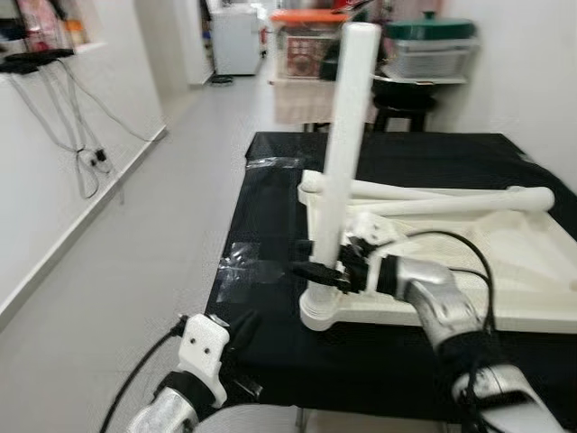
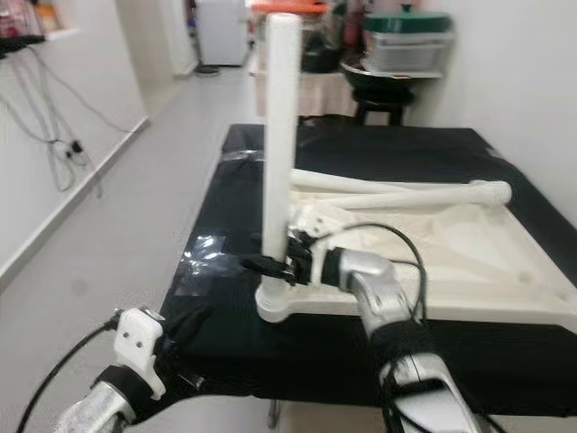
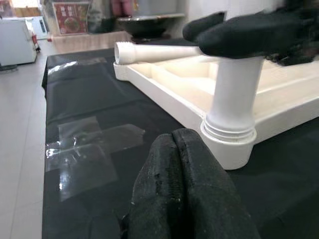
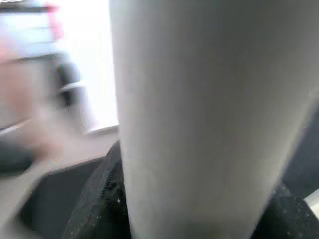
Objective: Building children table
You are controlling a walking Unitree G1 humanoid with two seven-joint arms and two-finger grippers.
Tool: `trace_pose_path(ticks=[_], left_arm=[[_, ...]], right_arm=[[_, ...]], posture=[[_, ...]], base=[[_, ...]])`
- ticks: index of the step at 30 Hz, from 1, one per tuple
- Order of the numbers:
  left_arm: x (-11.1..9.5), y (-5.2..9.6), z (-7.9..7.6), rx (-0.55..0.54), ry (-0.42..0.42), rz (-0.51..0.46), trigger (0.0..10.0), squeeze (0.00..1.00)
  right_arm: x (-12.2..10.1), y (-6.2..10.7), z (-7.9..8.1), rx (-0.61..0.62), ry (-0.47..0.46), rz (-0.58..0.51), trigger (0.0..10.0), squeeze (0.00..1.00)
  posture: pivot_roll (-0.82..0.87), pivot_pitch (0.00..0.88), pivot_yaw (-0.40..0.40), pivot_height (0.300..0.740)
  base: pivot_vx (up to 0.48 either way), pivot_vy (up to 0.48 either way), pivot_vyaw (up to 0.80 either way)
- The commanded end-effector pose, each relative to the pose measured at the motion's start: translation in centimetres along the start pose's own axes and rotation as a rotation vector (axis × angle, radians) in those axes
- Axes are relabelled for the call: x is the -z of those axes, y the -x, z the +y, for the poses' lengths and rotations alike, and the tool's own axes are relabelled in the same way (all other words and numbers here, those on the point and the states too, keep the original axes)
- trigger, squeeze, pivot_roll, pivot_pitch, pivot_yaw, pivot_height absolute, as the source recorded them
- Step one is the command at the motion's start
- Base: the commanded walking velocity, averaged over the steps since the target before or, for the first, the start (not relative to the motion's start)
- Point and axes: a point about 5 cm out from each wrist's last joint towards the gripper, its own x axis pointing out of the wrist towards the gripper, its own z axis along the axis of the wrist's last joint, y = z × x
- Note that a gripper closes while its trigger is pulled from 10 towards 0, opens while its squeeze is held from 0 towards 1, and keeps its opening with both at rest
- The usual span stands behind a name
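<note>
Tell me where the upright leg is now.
The leg stands in the near-left corner socket of the upturned tabletop, on the black table, gripped low by the right gripper.

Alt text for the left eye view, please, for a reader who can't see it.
The right claw grips an upright white table leg standing in a corner socket of the upside-down white tabletop on a black-covered table. Two more legs lie on the tabletop; the left claw hangs low at the table's near edge.

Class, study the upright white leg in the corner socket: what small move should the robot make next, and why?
Probably keep twisting: the right gripper clamps the upright leg low down, and thread rings are exposed above the corner socket, so it seems not fully seated.
</note>
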Motion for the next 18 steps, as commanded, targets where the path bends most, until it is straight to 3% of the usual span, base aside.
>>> trace_pose_path(ticks=[1,2,3,4,5,6,7,9,12,15,16,17,18], left_arm=[[-0.1,0.0,0.2,0.013,0.004,0.006,10.0,0.00],[-0.3,-0.2,0.2,0.018,0.004,0.004,10.0,0.00],[-0.3,-0.2,0.2,0.018,0.004,0.004,10.0,0.00],[-0.3,-0.3,0.3,0.023,0.005,0.004,10.0,0.00],[-0.3,-0.5,0.3,0.027,0.007,0.003,10.0,0.00],[-0.2,-0.7,0.2,0.039,0.007,0.005,10.0,0.00],[-0.2,-0.7,0.2,0.039,0.007,0.005,10.0,0.00],[-0.1,-0.8,0.1,0.051,0.007,0.008,10.0,0.00],[0.0,-0.8,0.2,0.041,0.005,0.008,10.0,0.00],[0.1,-0.8,0.3,0.032,0.007,0.008,10.0,0.00],[0.2,-0.8,0.3,0.027,0.008,0.009,10.0,0.00],[0.2,-0.8,0.4,0.027,0.011,0.011,10.0,0.00],[0.2,-0.8,0.4,0.027,0.011,0.011,10.0,0.00]], right_arm=[[2.2,1.6,-0.9,0.376,0.006,0.159,0.0,0.00],[3.7,2.3,1.5,0.536,-0.121,0.180,0.0,0.00],[3.7,2.3,1.5,0.536,-0.121,0.180,0.0,0.00],[4.6,3.2,3.1,0.641,-0.169,0.218,0.0,0.00],[5.0,3.8,3.9,0.660,-0.190,0.240,0.0,0.00],[4.9,4.4,2.8,0.709,-0.164,0.249,0.0,0.00],[4.9,4.4,2.8,0.709,-0.164,0.249,0.0,0.00],[4.0,4.8,0.7,0.747,-0.118,0.240,0.0,0.00],[3.2,4.6,0.0,0.744,-0.101,0.223,0.0,0.00],[3.1,4.2,0.2,0.724,-0.108,0.230,0.0,0.00],[2.9,3.6,0.7,0.675,-0.097,0.229,2.0,0.00],[2.7,2.8,1.4,0.616,-0.106,0.221,10.0,0.00],[2.7,2.8,1.4,0.616,-0.106,0.221,10.0,0.00]], posture=[[0.01,0.000,-0.017,0.740],[0.00,0.000,-0.010,0.740],[0.00,0.000,-0.010,0.740],[-0.01,0.000,0.006,0.740],[-0.01,0.000,0.006,0.740],[-0.01,0.000,-0.001,0.740],[-0.01,0.000,-0.001,0.740],[0.00,0.000,-0.011,0.740],[0.01,0.000,-0.014,0.740],[0.01,0.000,-0.012,0.740],[0.01,0.000,-0.014,0.740],[0.01,0.000,-0.011,0.740],[0.01,0.000,-0.011,0.740]], base=[[0.000,0.000,0.00],[0.000,0.000,0.00],[0.000,0.000,0.00],[0.000,0.000,0.00],[0.000,0.000,0.00],[0.000,0.000,0.00],[0.000,0.000,0.00],[0.000,0.000,0.00],[0.000,0.000,0.00],[0.000,0.000,0.00],[0.000,0.000,0.00],[0.000,0.000,0.00],[0.000,0.000,0.00]])
